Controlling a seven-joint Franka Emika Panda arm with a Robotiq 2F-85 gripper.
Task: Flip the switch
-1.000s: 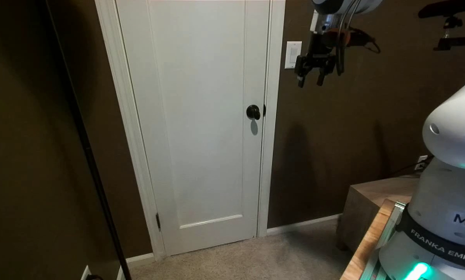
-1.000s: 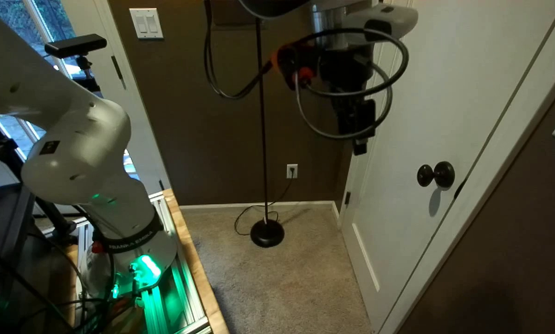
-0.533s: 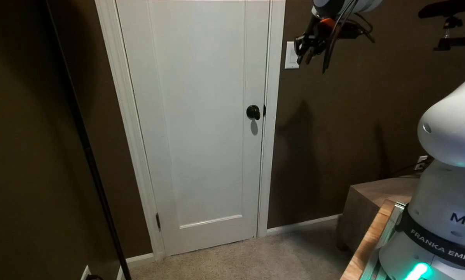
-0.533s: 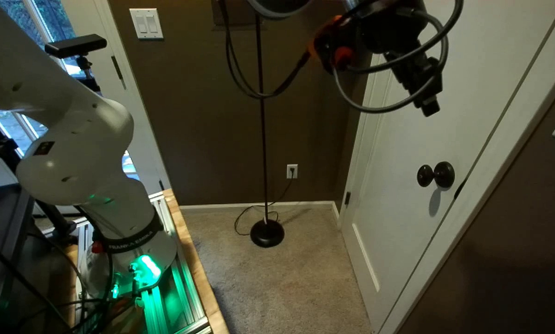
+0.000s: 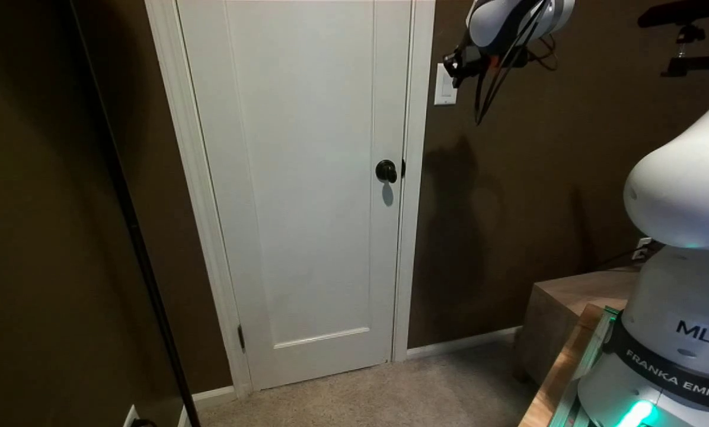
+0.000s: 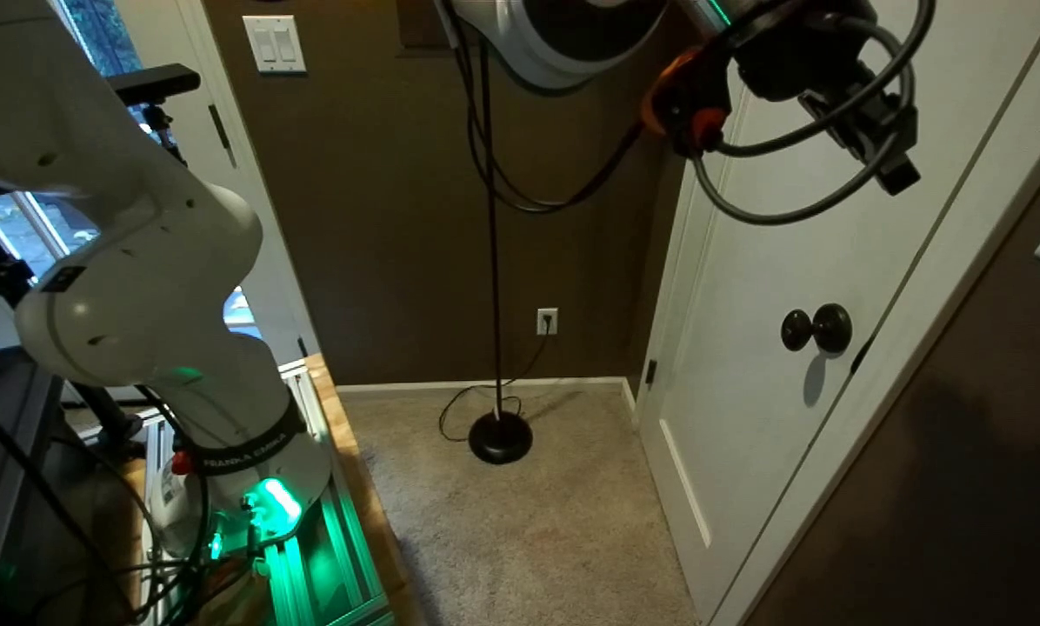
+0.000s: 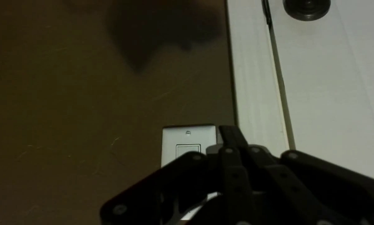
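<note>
Change over the last second: gripper (image 7: 232, 136) no longer hangs straight down; it tips toward the wall (image 5: 532, 178) and sits farther out past the wooden edge of the worktop (image 5: 563, 367). Fingers (image 7: 236, 164), apart a second ago, are together in the wrist view, holding nothing that shows. Target: white light-switch plate (image 5: 445, 93) on the wall, well apart from the worktop's wooden edge and far corner, partly hidden by the gripper in an exterior view. Fingers show just beside the plate's edge, toward the door trim (image 7: 255, 78); contact: cannot tell. Judgement: approach nearly complete, rocker (image 7: 188, 149) probably not yet flipped; next, likely sideways alignment, then a push.
</note>
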